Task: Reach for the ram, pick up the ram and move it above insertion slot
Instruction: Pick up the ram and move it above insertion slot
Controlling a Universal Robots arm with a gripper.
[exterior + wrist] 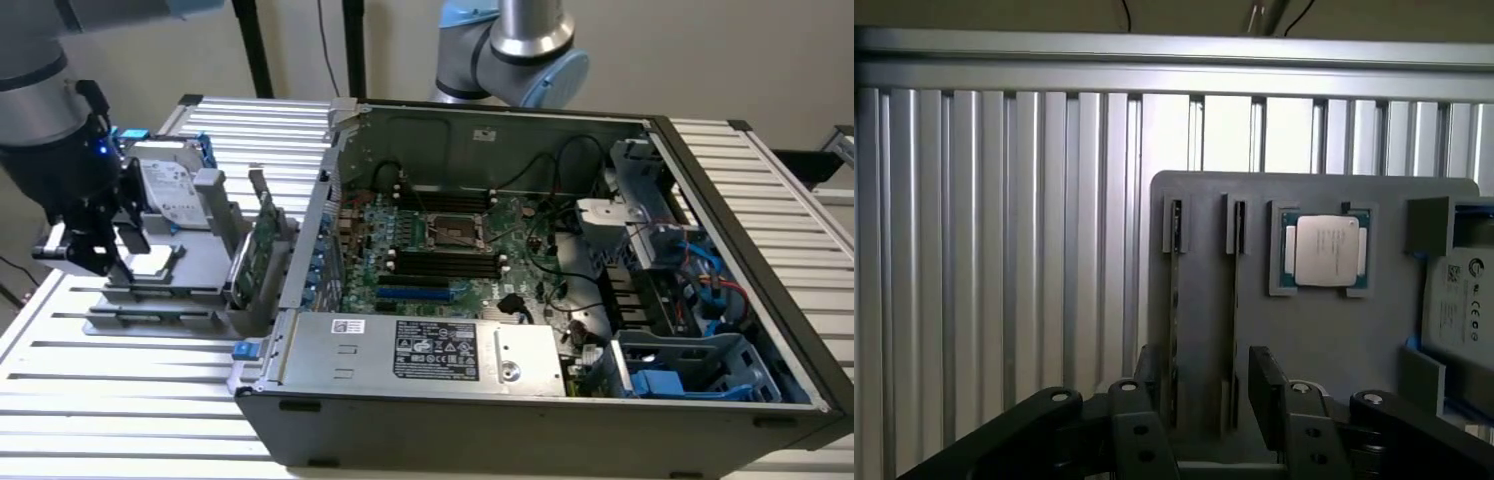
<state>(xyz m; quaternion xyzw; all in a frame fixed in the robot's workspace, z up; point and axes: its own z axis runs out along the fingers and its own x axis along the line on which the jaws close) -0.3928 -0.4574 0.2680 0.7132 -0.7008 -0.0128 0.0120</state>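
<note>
Two thin ram sticks stand on edge in slots of the grey holder plate (pixel 1334 340): one ram stick (pixel 1235 300) and a second ram stick (pixel 1174 300) beside it. My gripper (pixel 1204 410) hovers above their near ends, open, with its dark fingers (pixel 1272 395) on either side and nothing held. In the exterior view my gripper (pixel 91 245) hangs over the holder at the exterior view's left, with the ram in view below it. The dark memory slots (pixel 447 265) lie on the motherboard inside the open computer case (pixel 534 400).
On the holder sit a processor chip (pixel 1326 250), a silver hard drive (pixel 167 185) and a tall green expansion card (pixel 263 240). A second robot arm (pixel 514 45) stands behind the case. Ribbed aluminium table (pixel 120 400) lies all around.
</note>
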